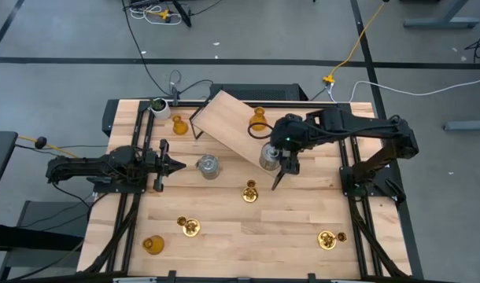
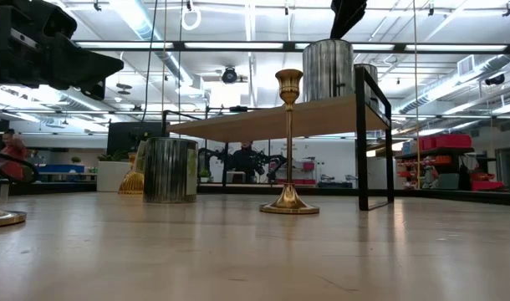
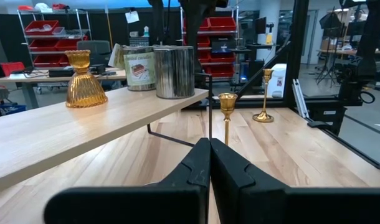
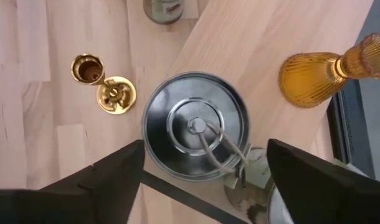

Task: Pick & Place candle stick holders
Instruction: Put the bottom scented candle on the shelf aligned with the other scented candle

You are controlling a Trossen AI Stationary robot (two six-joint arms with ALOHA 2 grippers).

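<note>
The silver-grey metal cylinder is stood on the raised wooden shelf beside an amber glass holder. The right end effector is held wide open above it, holding nothing. The cylinder is judged stiff, smooth and slippery — best pinched across its round sides.

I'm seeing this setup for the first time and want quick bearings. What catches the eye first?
A raised wooden shelf slants across the table's back half, carrying an amber glass holder and a silver cylinder at its edge. The right hand hangs open directly above that cylinder. Slim brass sticks dot the tabletop in front.
</note>
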